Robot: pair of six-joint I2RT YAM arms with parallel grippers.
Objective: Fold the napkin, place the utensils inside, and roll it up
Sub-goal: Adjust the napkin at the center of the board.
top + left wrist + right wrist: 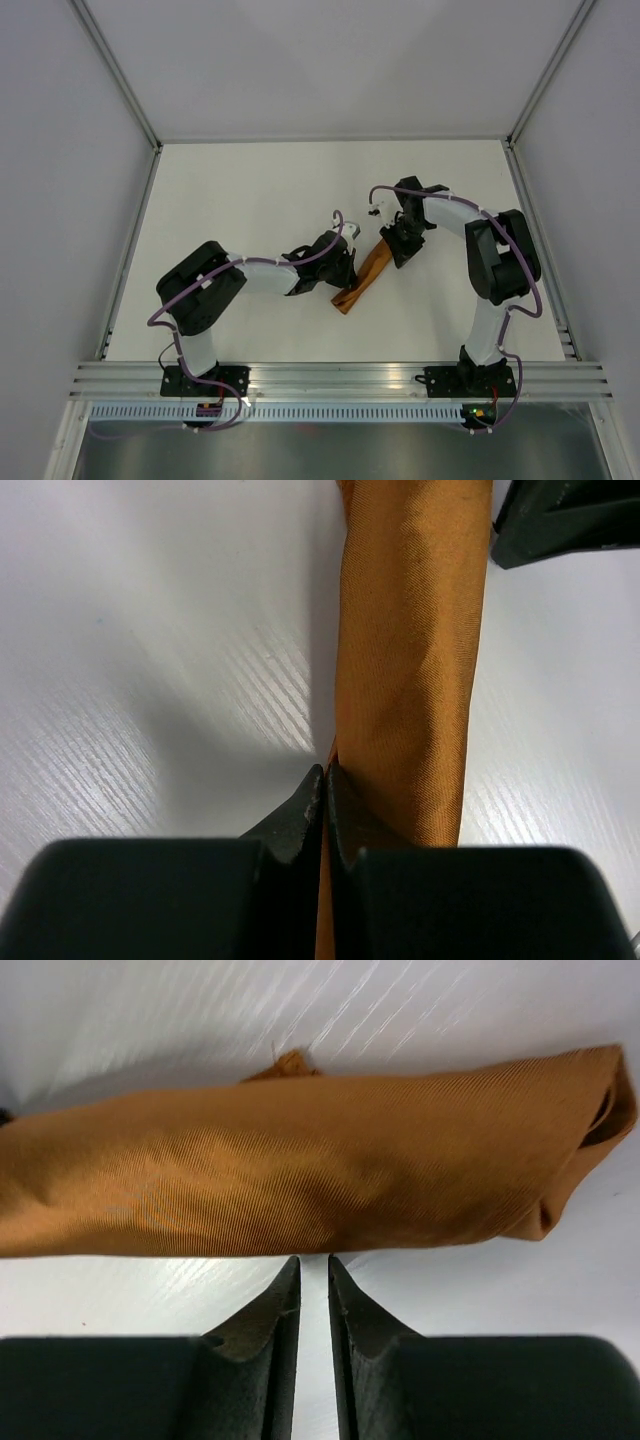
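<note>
The rust-brown rolled cloth napkin (pixel 300 1180) is thin woven fabric w/ a fine diagonal rib, a soft low sheen and light creases; 1 loose thread at an edge. The white desk (pixel 150 680) is smooth, semi-gloss, w/ a faint streaky grain like laminate. Fingers of the left tool (pixel 326 780) & right tool (pixel 314 1265) are black, matt, prob. hard plastic, a bit rough at the tip edges. The white arm shells (pixel 262 275) look like smooth plastic. The silver near-edge rail (pixel 340 378) is ribbed metal.

Both arms reach inward, elbows bent, wrists low. Left gripper (pixel 325 777) pinched tight on napkin (pixel 410 660) edge. Right gripper (pixel 313 1262) empty, jaws barely apart.
</note>
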